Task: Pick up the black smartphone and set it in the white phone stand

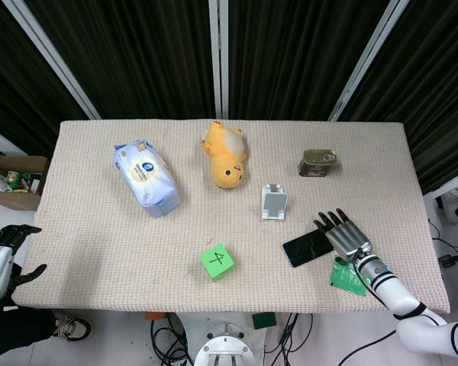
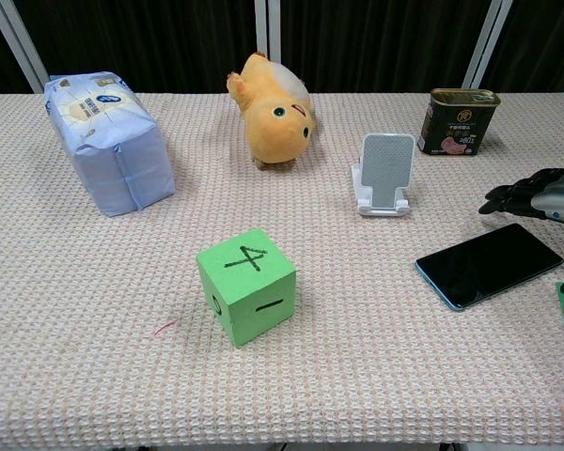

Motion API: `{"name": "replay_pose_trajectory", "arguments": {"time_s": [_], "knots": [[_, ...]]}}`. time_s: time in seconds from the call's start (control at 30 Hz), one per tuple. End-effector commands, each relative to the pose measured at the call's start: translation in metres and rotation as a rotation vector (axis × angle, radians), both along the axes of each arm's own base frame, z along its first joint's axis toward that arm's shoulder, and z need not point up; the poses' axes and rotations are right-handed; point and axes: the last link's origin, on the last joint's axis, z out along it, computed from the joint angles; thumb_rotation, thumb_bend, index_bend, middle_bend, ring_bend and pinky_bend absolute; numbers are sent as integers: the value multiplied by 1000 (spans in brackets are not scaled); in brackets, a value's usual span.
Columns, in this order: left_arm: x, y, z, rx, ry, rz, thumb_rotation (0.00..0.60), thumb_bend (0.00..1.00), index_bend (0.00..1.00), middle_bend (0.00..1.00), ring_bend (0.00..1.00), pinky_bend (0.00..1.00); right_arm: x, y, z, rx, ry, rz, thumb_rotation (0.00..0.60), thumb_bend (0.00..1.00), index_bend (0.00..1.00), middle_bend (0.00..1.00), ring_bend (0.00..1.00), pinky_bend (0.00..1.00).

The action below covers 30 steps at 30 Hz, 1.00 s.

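The black smartphone lies flat, screen up, on the woven table mat at the right front. The white phone stand stands upright and empty a little behind and to the left of it. My right hand hovers over the phone's right end with its fingers stretched out toward the left, holding nothing; I cannot tell whether it touches the phone. My left hand hangs off the table's left edge, fingers apart and empty, seen only in the head view.
A blue pack of wipes lies at the back left. An orange plush toy and a tin can sit behind the stand. A green cube is front centre, a green plastic packet under my right wrist.
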Motion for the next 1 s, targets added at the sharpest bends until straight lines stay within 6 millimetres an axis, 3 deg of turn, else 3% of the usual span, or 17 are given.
{"name": "replay_pose_trajectory", "arguments": {"time_s": [0.03, 0.5, 0.73, 0.83, 1.0], "knots": [[-1, -1, -1, 0, -3, 5, 600, 45, 304, 329, 256, 372, 0, -1, -3, 1, -5, -3, 600, 211, 14, 0, 0, 0], [-4, 1, 3, 7, -4, 7, 600, 45, 304, 329, 256, 367, 10, -6, -10, 15, -8, 27, 600, 212, 15, 0, 0, 0], [-4, 4, 3, 0, -6, 8, 600, 45, 304, 329, 256, 355, 9, -6, -14, 26, 4, 26, 600, 212, 66, 0, 0, 0], [-5, 3, 2, -1, -7, 12, 600, 45, 305, 329, 256, 355, 10, -7, -15, 22, 6, 31, 600, 212, 150, 0, 0, 0], [-8, 2, 3, 0, -6, 20, 600, 45, 305, 329, 256, 354, 11, -7, -17, 15, 11, 46, 600, 218, 391, 0, 0, 0]]}}
